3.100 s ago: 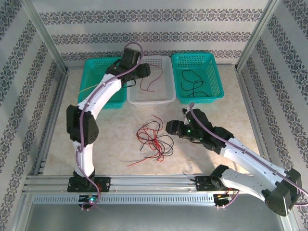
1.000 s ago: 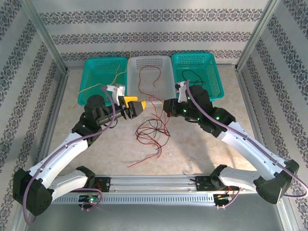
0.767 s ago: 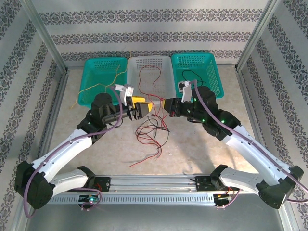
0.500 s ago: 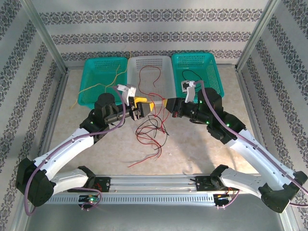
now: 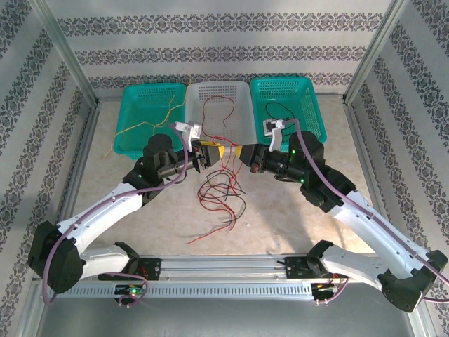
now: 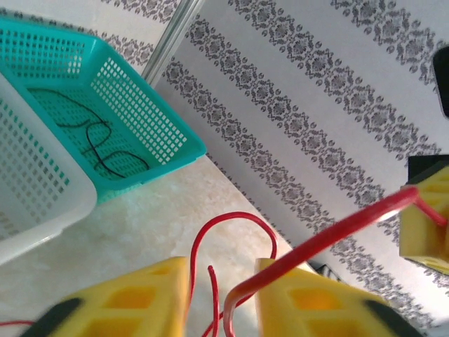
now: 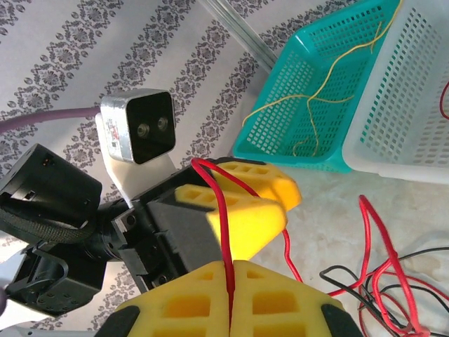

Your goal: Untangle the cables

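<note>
Landmark: white basket (image 5: 238, 98), the middle one of three at the far side of the table (image 5: 295, 225).

- The left gripper (image 5: 220, 152) and right gripper (image 5: 238, 152) both hang above the table just in front of the white basket's near rim. Their tips face each other, close but apart.
- On the right gripper the yellow fingers are pressed flat together. They pinch the red cable (image 6: 330, 235), which comes out of the seam between them.
- The red cable runs in a straight line from the right gripper across to the left gripper, then bends down.
- On the left gripper the jaws are narrow, with a gap showing between the two fingers in its wrist view. The red cable passes through that gap and lies against the inner edge of one finger. It is not pinched by both.
- The tangle (image 5: 221, 193) is red and black cables looped over one another on the table. It lies in front of the white basket, below both grippers.
  - Strands rise from it toward the grippers.
  - One red end trails away from the basket, toward the arm bases.
- Inside the white basket a red loop (image 5: 205, 116) lies loose.
- The left teal basket (image 5: 140, 98) sits beside the white one and holds a yellow cable (image 7: 310, 98), one end out over its rim.
- The right teal basket (image 5: 316, 119) sits on the white basket's other side, with a black cable (image 6: 105, 125) curled on its floor.
</note>
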`<state>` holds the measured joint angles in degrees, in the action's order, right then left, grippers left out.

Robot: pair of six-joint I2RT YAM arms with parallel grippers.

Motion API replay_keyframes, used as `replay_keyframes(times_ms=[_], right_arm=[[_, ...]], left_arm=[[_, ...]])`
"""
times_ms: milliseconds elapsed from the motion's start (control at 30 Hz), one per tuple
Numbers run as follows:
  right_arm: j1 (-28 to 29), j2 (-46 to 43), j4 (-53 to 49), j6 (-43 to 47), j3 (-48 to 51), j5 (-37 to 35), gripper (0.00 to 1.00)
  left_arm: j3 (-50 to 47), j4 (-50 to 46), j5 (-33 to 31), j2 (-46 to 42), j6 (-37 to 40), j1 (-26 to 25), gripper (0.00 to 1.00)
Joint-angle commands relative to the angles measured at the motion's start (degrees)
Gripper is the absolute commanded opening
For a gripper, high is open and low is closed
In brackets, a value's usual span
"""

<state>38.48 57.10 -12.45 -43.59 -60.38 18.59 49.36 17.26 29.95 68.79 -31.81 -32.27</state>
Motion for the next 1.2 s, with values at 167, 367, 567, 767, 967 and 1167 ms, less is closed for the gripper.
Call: replay_keyframes(times_ms=[167, 367, 567, 767, 967, 1167], right_arm=[[-0.8, -1.9, -1.1, -0.1, 2.4, -4.1, 0.14], [-2.5, -2.6, -6.0, -0.8, 6.9, -9.3, 0.66], [-2.4, -4.2, -0.2, -5.4, 15.0, -7.4, 0.64], [-2.4, -2.6, 3.1, -6.0, 16.2, -7.7, 0.64], [-2.3, 2.2, 4.5, -5.1, 13.7, -7.1, 0.58], [-2.8, 3.9, 4.4, -4.1, 12.1, -9.5, 0.39]], left_arm=[[3.3, 3.1, 1.6, 0.9, -1.7, -0.6, 0.0], [7.8, -6.4, -6.3, 2.0, -6.0, -0.6, 0.0], [9.0, -5.6, -3.5, 2.9, -12.4, -0.6, 0.0], [8.9, -5.1, -1.9, 2.8, -14.4, -0.6, 0.0], [9.3, -6.2, -0.9, 2.6, -14.7, -0.6, 0.0], [8.9, -7.4, -1.5, 1.5, -14.1, -0.5, 0.0]])
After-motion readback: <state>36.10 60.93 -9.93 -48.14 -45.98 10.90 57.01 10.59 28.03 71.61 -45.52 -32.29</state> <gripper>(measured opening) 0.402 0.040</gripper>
